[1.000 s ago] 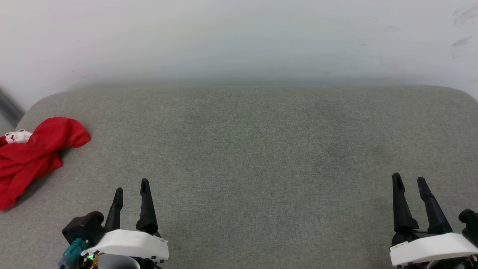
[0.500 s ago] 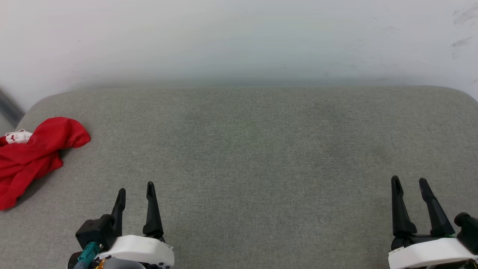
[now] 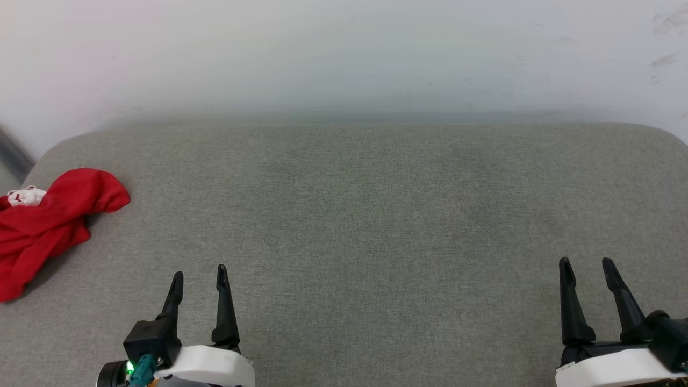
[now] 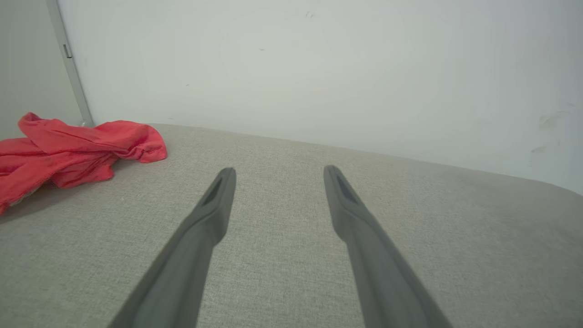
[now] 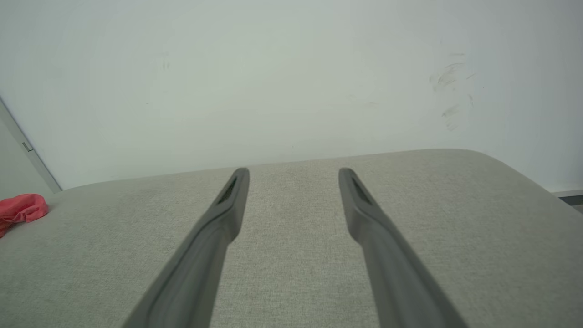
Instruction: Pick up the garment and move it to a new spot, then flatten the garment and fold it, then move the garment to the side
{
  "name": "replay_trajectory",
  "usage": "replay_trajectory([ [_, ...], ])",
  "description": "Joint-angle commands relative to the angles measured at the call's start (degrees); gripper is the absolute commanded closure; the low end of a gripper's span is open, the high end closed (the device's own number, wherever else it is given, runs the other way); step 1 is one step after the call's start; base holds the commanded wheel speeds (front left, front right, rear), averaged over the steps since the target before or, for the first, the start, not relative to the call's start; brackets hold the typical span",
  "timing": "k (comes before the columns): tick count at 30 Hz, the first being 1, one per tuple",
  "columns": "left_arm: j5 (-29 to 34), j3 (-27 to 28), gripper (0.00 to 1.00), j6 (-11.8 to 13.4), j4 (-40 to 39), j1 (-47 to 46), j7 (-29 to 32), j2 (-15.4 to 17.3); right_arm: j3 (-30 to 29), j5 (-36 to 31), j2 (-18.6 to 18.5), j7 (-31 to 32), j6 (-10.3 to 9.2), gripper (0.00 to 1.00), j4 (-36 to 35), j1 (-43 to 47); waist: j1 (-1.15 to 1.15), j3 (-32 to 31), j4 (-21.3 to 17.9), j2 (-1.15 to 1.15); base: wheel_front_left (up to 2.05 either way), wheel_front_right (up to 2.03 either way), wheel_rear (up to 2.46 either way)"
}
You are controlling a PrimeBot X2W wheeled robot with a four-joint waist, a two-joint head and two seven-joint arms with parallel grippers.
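Left tool (image 3: pixel 199 271): released, both dark fingers spread with a clear gap and nothing between them. It hovers over the near-left part of the tabletop (image 3: pixel 376 226), tips pointing away from me toward the wall (image 3: pixel 344 54). A green LED is lit at the base of its white housing.

Right tool (image 3: pixel 586 262): same state, released and empty, fingers parted. It sits at the near-right edge, well apart from the left one. In both wrist views I see only grey fabric between the fingers.

Surface: the tabletop has a grey woven fabric cover and a padded look, with rounded far corners. The weave is even, with faint darker patches near the middle.

Room: plain off-white wall right behind the far edge, with dark scuff marks (image 3: pixel 666 59) on its upper right. In the left wrist view a thin grey vertical strip (image 4: pixel 68 68) runs up the wall at the far-left corner.

Garment (image 3: pixel 48 215): red, crumpled into a loose heap at the far-left edge of the tabletop, partly cut off by the frame. It lies well apart from both tools, nearer the left one. A small white patch with red marks shows at its far-left side. It's too bunched up to read any print.
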Motion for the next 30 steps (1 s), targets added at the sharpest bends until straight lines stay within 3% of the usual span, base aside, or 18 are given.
replay_trajectory([
  [1,1.1,-0.3,0.0,0.3,-0.2,0.2,-0.5,0.1,0.1,-1.0,0.0,-0.4,-0.02,0.0,-0.5,0.7,0.0,0.0,0.0,0.0,0.0,0.0,0.0],
  [19,6.1,-1.6,0.0,0.8,1.2,1.1,-2.4,0.1,0.3,-5.7,0.0,-2.3,-0.02,0.0,-0.3,1.7,0.0,0.1,0.0,0.0,0.0,0.0,0.0],
  [30,4.9,-1.8,0.0,0.5,2.0,1.2,-2.6,0.1,0.3,-4.9,0.0,-2.6,-0.02,0.0,0.8,1.7,0.0,-0.1,0.0,0.0,0.0,0.0,0.0],
])
